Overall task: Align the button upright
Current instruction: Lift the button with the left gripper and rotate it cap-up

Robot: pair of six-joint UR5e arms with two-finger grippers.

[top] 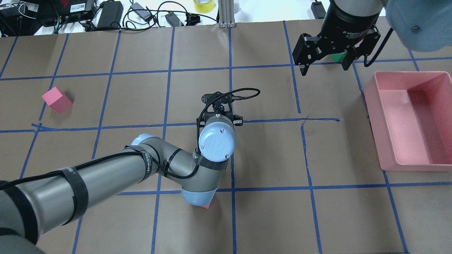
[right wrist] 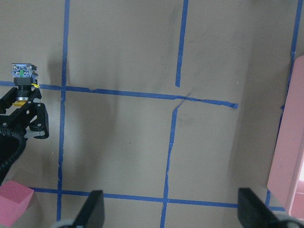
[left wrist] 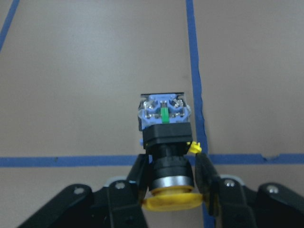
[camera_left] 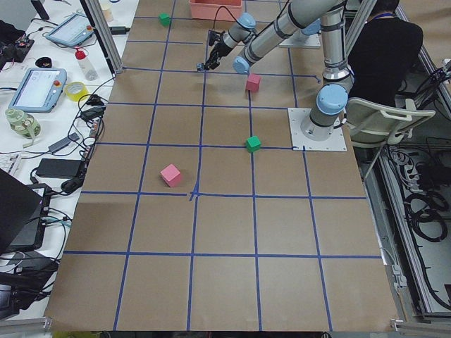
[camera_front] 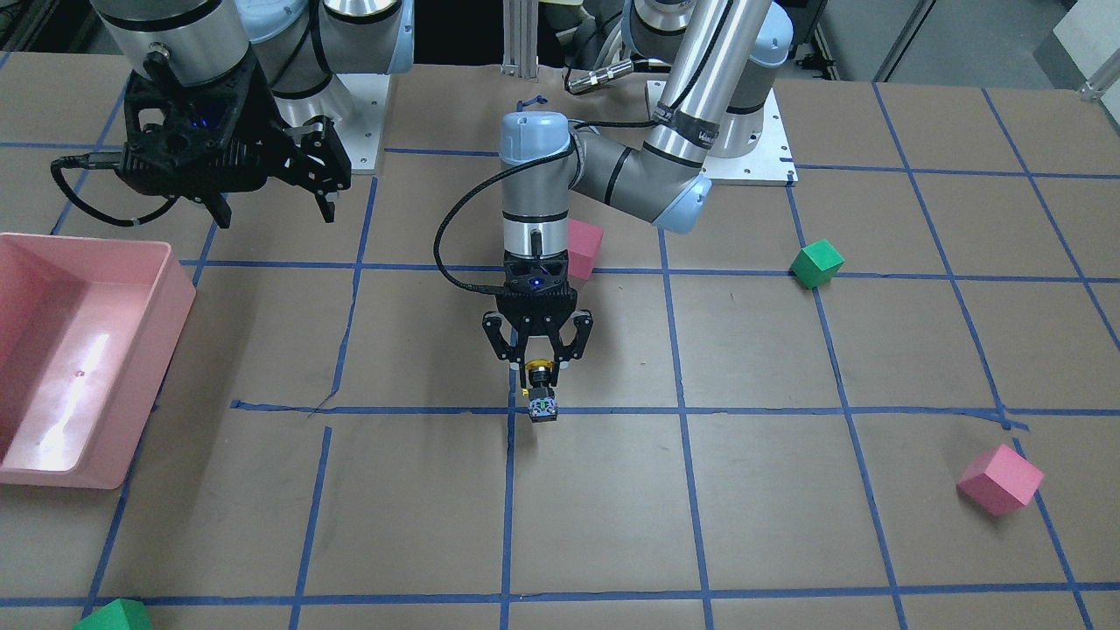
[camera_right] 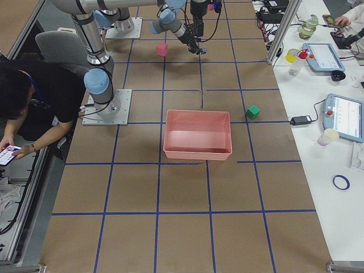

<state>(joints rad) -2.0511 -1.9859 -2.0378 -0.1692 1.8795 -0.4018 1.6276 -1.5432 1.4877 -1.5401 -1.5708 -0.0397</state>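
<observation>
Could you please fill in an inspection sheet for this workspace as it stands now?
Surface: brown paper table with blue tape grid.
Job's things: button held by its black body, yellow cap toward the wrist, base toward the table.
Clutter: two pink cubes, two green cubes, pink bin.
Grippers: left gripper shut on button; right gripper open, holding nothing.
Cables: black cable loops off left wrist.
Surroundings: seated person beside robot base; pendants on side bench.

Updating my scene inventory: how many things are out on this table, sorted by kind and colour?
Pink cubes: 2
Green cubes: 2
Pink bin: 1
Button: 1
Total: 6
</observation>
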